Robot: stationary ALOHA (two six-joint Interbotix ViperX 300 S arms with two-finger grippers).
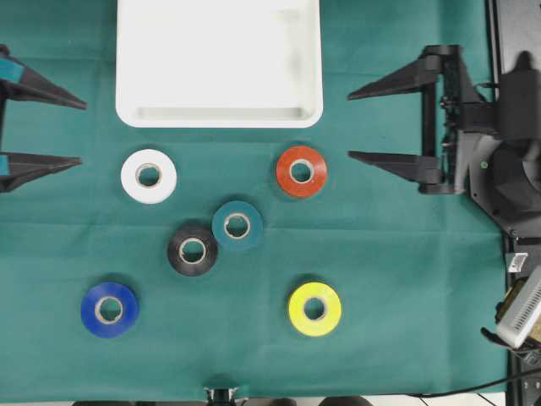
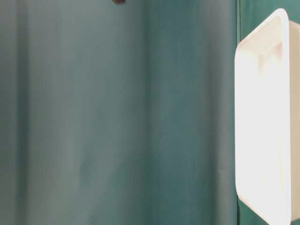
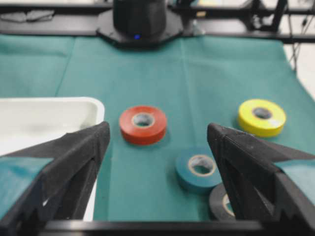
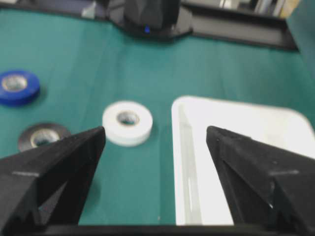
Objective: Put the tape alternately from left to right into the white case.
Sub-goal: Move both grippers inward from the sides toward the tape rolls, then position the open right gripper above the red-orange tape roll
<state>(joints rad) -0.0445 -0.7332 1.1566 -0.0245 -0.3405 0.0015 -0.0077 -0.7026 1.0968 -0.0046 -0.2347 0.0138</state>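
The white case lies empty at the back centre, with six tape rolls flat on the green cloth in front of it. They are white, red-orange, teal, black touching the teal one, blue and yellow. My left gripper hovers open at the left edge, left of the white roll. Its wrist view shows the red-orange roll ahead between the jaws. My right gripper stands open right of the red-orange roll, facing the white roll and the case's rim. Neither holds anything.
The green cloth covers the whole table. The right arm's dark body fills the right edge, and a pale device with cables sits at the lower right. The table-level view shows only cloth and the case's side.
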